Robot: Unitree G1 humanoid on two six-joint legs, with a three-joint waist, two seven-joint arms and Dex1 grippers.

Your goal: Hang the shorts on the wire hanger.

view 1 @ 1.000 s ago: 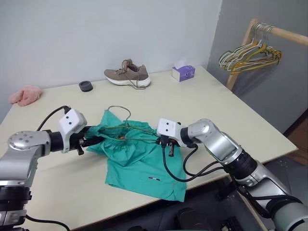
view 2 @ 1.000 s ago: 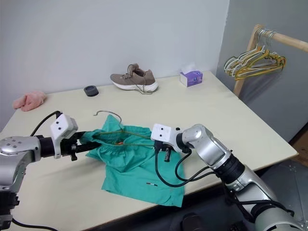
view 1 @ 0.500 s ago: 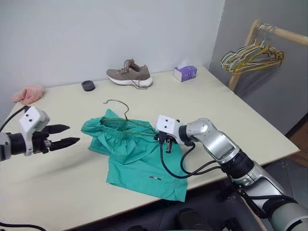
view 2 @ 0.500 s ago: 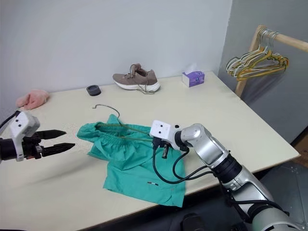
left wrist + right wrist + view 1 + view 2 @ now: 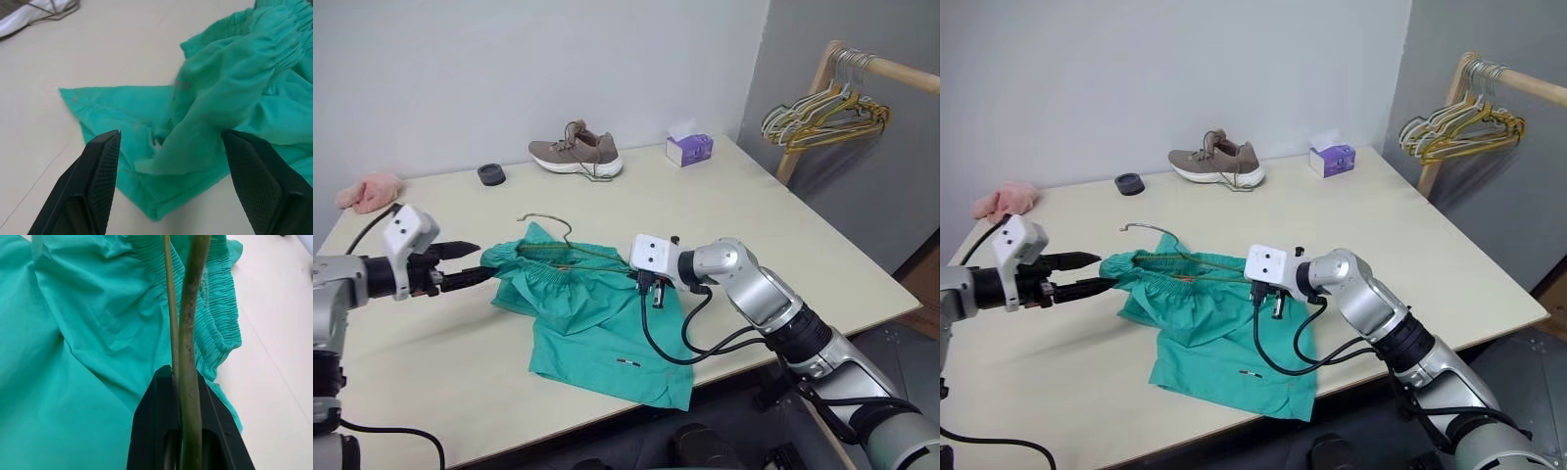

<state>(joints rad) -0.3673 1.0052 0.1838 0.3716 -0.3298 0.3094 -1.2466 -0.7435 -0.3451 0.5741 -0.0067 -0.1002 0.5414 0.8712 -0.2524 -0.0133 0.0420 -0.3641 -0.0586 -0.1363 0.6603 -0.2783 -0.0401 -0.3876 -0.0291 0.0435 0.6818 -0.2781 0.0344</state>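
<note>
Shorts point(image 5: 592, 318) lie rumpled near the front of the table point(image 5: 783, 235) in the left eye view, waistband toward the back, one leg reaching close to the front edge. The wire hanger point(image 5: 570, 247) lies along the waistband with its hook poking out behind. The right gripper point(image 5: 647, 286) is closed on the hanger's right end. The left gripper point(image 5: 470, 264) hangs just off the left end of the waistband, fingers apart and empty. Soft, light cloth like this will likely sag and bunch, so the gathered elastic looks the firmest place to pinch. The thin wire probably flexes and could twist in a pinch at one end.

From the right eye view, bare tabletop lies behind and to the sides of the shorts. The shoe point(image 5: 1219, 162), tissue box point(image 5: 1330, 159), black cap point(image 5: 1126, 183) and pink cloth point(image 5: 1004, 200) sit well apart at the back. The rack of hangers point(image 5: 1464, 122) stands beyond the right edge.

In the left wrist view, two black fingers point(image 5: 100, 176) stand wide, a loose fold of green fabric between them, not yet gripped.

In the right wrist view, the jaws clamp the olive wire, which runs over the ruffled waistband; whether it is threaded inside is unclear.
</note>
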